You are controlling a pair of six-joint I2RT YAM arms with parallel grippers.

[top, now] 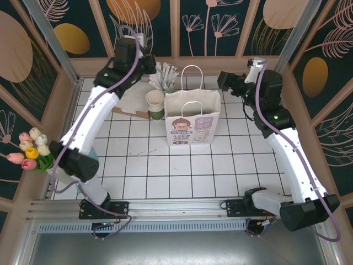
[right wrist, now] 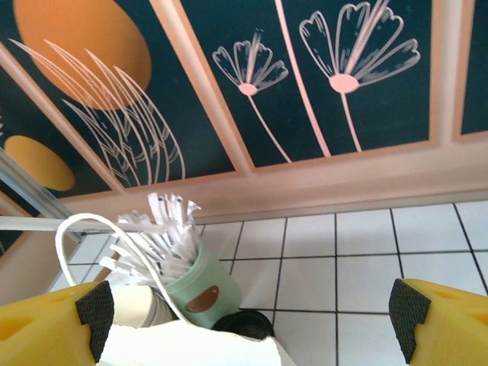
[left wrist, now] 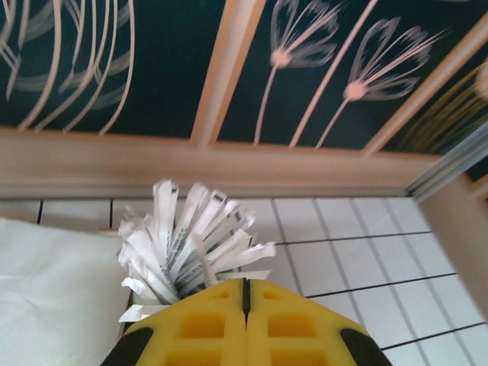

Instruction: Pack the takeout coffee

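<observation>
Dark flowered panels wall the white-tiled bench (top: 138, 165) closely at left, far and right. Packing looks well along: only empty paper cups stand stacked, just left of the white bag (top: 193, 118). The left gripper (left wrist: 244, 305) is pressed together near the straws (left wrist: 191, 236), and the right gripper (right wrist: 250, 313) is spread and empty at the bag's far right. Next, the closed left gripper must draw a straw from the holder, a crowded spot; open room lies nearer.

Right gripper (right wrist: 252, 316): yellow fingers (right wrist: 46, 324) at both lower corners, set wide apart. Between them is the top of a white bag (right wrist: 191, 347) with a looped handle. Behind it stand a mint straw holder (right wrist: 202, 290) and some black lids, just beside each other.
</observation>
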